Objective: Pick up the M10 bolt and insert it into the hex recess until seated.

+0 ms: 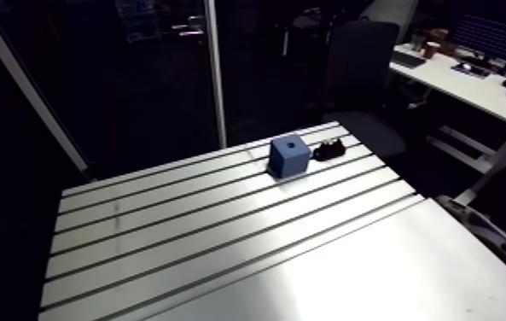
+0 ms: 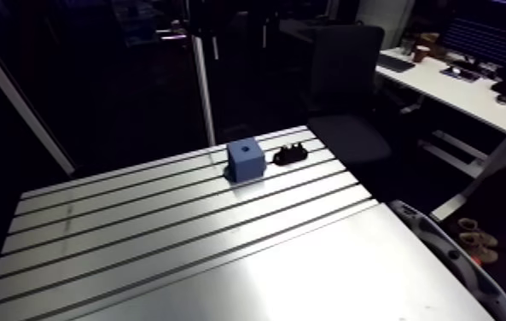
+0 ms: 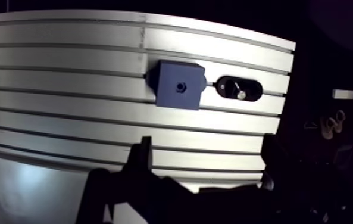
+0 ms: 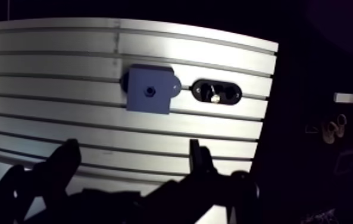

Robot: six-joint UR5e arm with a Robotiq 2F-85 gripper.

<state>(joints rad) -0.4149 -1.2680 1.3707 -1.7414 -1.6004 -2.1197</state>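
– Slotted aluminium table (image 1: 222, 256), with just two things on it, both near the far edge. Which step are we at?
– The very start, I'd judge. The M10 bolt (image 3: 239, 90) has not been picked up. It sits in a black holder (image 3: 252, 89), just beside the blue block (image 3: 178, 95).
– And the hex recess?
– The hex recess (image 3: 180, 87) shows as a small dark hole in the block's top face, with nothing in it.
– What about the gripper?
– In the wrist view the gripper (image 3: 206, 149) is spread wide. Its fingers (image 3: 143, 156) are well apart, with nothing between them and touching nothing. It hangs over bare table, and both block and holder lie ahead of it.
– So the next move?
– Travel forward and across to the holder, set the fingers either side of the bolt, come down and close. The holder's wall sits close around the bolt, so the grip must take whatever stands proud.
– How does the bolt sit?
– Only a small bright glint shows. It looks upright, but the view is too small to be sure.
– And after that?
– Lift clear, move over the block, line the hex up with the recess, then press down until seated.
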